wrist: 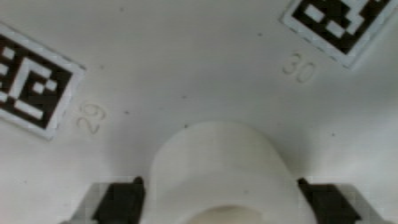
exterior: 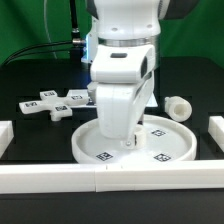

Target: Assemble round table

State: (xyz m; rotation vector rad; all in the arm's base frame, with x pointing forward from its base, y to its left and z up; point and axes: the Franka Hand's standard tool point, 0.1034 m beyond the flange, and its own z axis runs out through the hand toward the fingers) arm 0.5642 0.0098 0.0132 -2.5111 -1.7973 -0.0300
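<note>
The large round rimmed disc (exterior: pixel 85 150) lies flat near the front rail, with several tags on its face (wrist: pixel 178 90). My gripper (exterior: pixel 128 143) reaches straight down over the disc's middle. In the wrist view my gripper (wrist: pixel 217 205) has its black pads (wrist: pixel 121 200) pressed on both sides of the disc's own white central hub (wrist: pixel 222 165), which stands up from its face. The cross-shaped foot piece (exterior: pixel 52 104) with tags lies on the black table at the exterior view's left.
A small white cylindrical part (exterior: pixel 178 105) lies on the table at the exterior view's right. White border rails run along the front (exterior: pixel 110 178), left (exterior: pixel 5 135) and right (exterior: pixel 215 130). A green backdrop and cables are behind.
</note>
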